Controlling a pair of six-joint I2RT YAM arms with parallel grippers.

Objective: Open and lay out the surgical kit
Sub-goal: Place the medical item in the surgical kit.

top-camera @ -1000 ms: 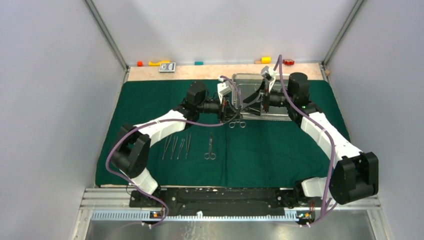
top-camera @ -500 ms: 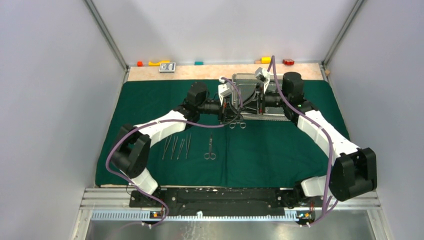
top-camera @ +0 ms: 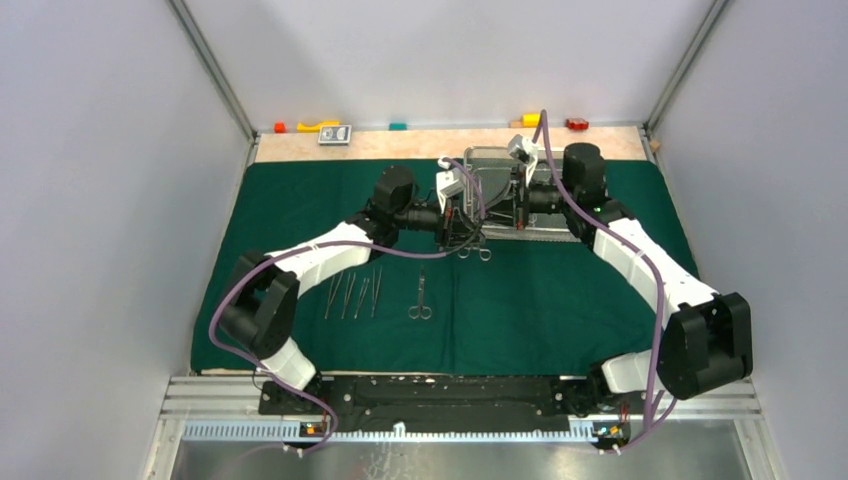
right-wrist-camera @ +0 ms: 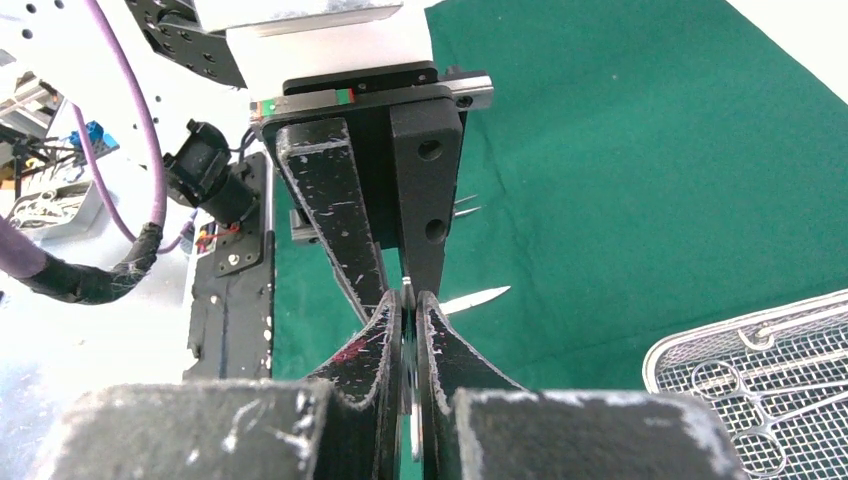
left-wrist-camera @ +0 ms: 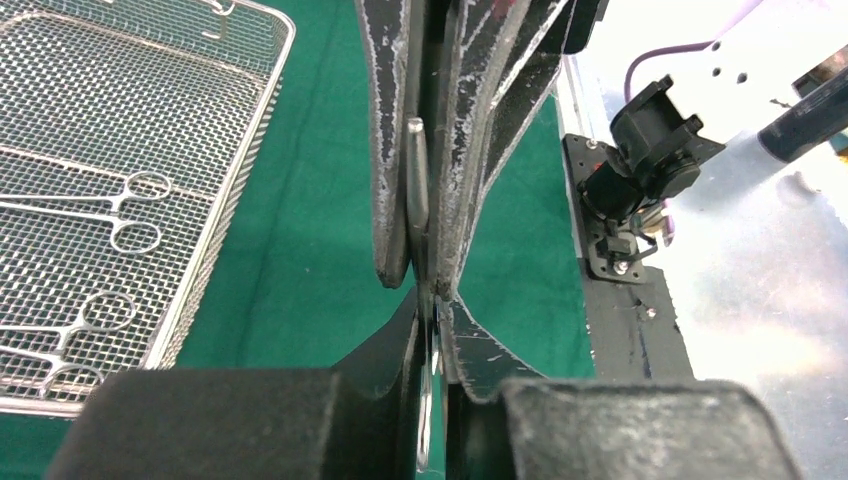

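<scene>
1. Two grippers meet on one thing. The left gripper (left-wrist-camera: 430, 305) and the right gripper (right-wrist-camera: 408, 298) face each other tip to tip above the near left corner of the wire-mesh tray (left-wrist-camera: 235, 200).
2. Between them is a slim ring-handled instrument (top-camera: 476, 251), held off the table. The right gripper's fingers are pinched onto its steel. The left gripper's fingers are starting to open around it, with only the metal in the gap.
3. Its long axis seems to run up and down, with the rings hanging low toward the dark green cloth (top-camera: 560, 300) on the near side of the fingers. This is judged from the overhead view, where the fingers hide most of the shank.
4. Pieces already laid out lie near and to the left of this spot: a row of tweezers (top-camera: 352, 296) and a pair of scissors (top-camera: 420, 298). All lie flat with their long axes running near to far, and the scissors' rings point toward the bases.
5. Free cloth beside the scissors lies nearer than the hold point and slightly left, so either arm could probably reach it. The left arm looks a little closer. Whichever arm carries the instrument, the other must let go first, and the instrument must be tipped from hanging to flat, parallel with the row.
6. Several ring-handled clamps (left-wrist-camera: 110, 205) lie in the tray.
</scene>
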